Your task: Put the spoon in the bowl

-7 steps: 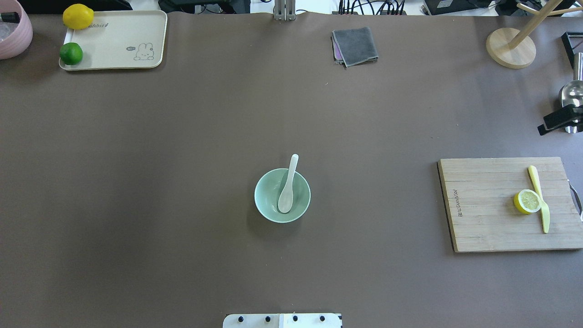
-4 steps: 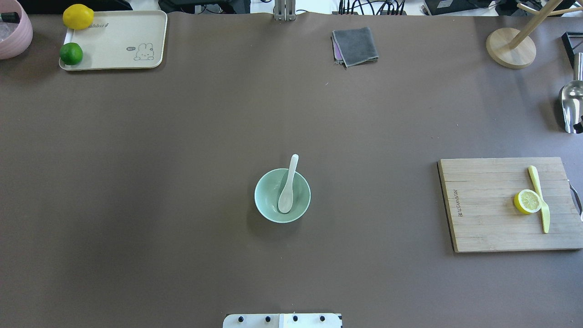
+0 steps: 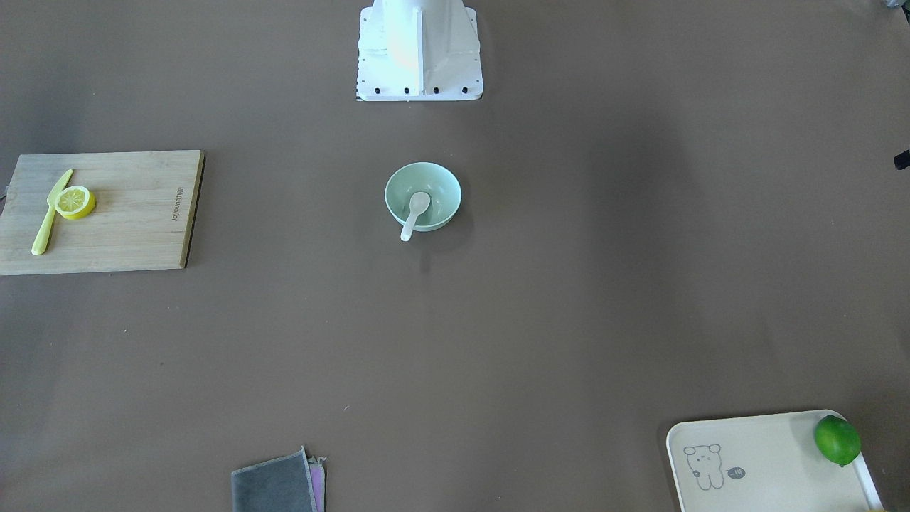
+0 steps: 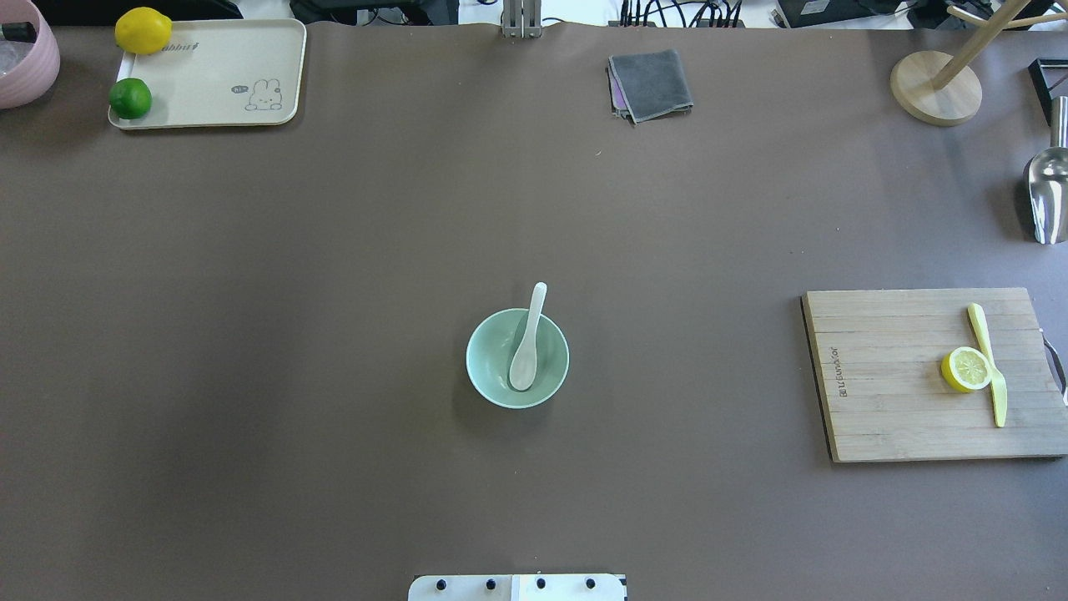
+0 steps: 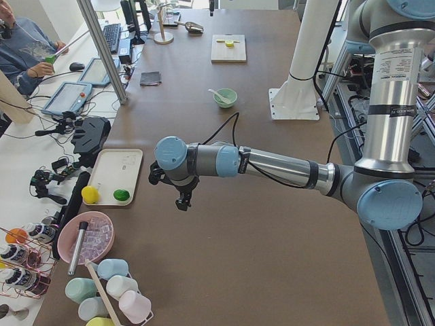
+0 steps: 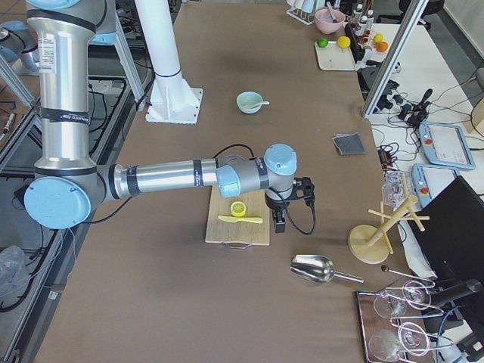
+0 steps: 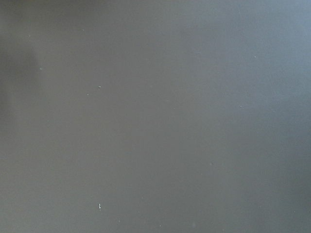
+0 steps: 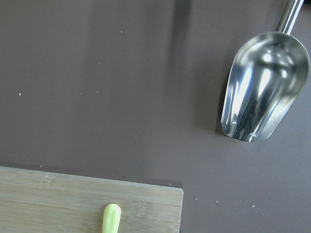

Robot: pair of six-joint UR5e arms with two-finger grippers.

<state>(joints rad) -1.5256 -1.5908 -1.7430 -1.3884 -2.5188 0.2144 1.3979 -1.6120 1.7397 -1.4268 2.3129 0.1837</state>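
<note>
Overhead exterior shows spoon [image 4: 528, 342] resting in bowl [image 4: 488, 355], handle jutting over the rim at 12 o'clock; likely done, so park arms wide of that handle. Left claw [image 5: 182, 202], right claw [image 6: 277, 219]: both empty, whether open or closed cannot be told

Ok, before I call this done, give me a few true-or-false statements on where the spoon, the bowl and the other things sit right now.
1. The spoon has its scoop inside the bowl, with its handle sticking out over the rim. True.
2. The yellow knife lies on the tray. False: it lies on the cutting board, beside the lemon half.
3. A gripper holds the spoon. False: the left gripper and the right gripper hang apart from it, toward the ends of the table.
4. A lime sits on the tray. True.
5. The metal scoop lies on the cutting board. False: it lies on the table beside the board.
</note>
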